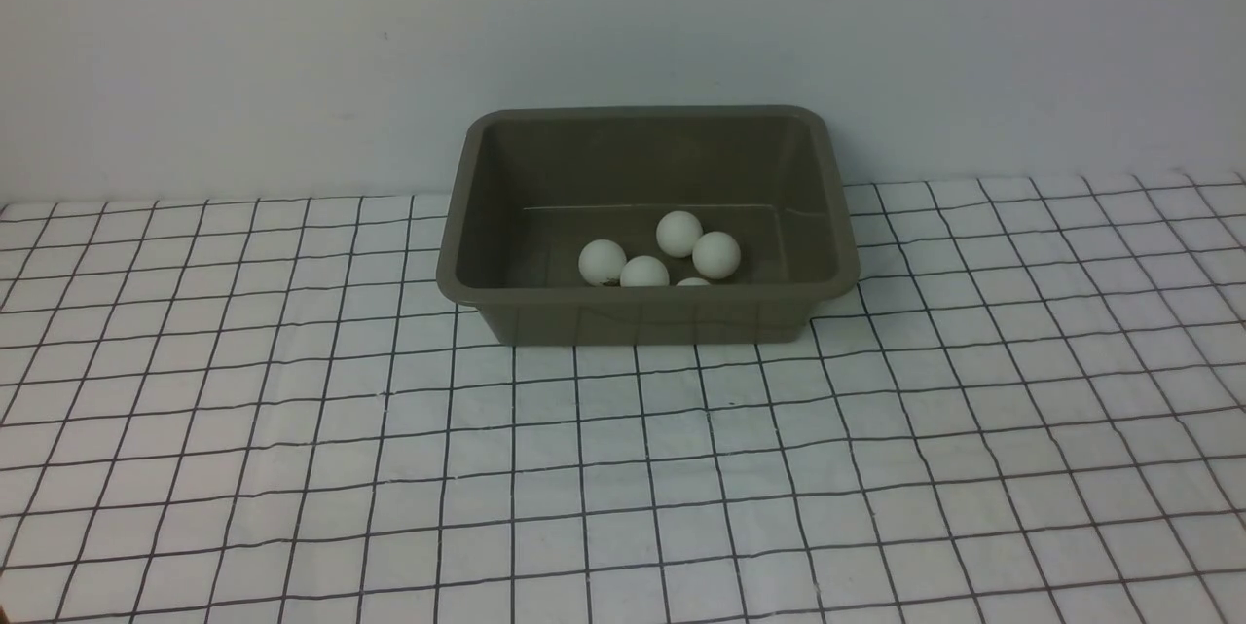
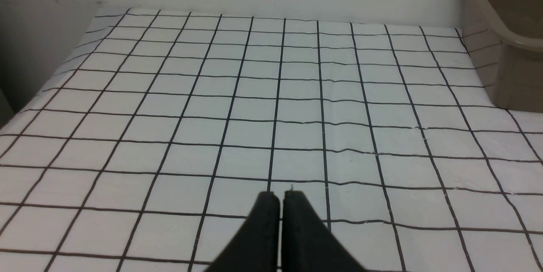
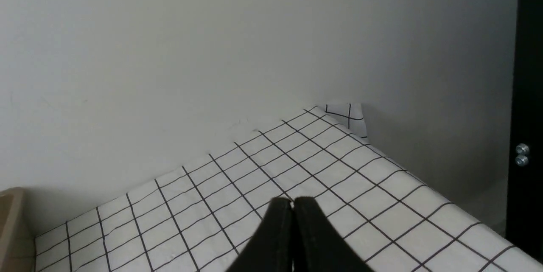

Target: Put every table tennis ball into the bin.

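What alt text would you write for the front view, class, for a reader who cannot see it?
An olive-brown bin sits against a pale wall on a black-gridded white tablecloth, holding white table tennis balls; five show, one mostly hidden behind the near rim. No balls lie on the cloth.

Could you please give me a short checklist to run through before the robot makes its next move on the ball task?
1. Cloth free of loose balls: ok in all three views; none lies on the checked cloth.
2. Balls in the bin: four table tennis balls show fully and the top of a fifth peeks over the near rim; whether a sixth hides behind that rim: cannot tell.
3. Left gripper empty: ok, jaws together, nothing between them.
4. Right gripper empty: ok, jaws together, nothing held.
5. Bin upright on the cloth: ok.
6. Arms clear of the bin: ok, neither shows in the front view.
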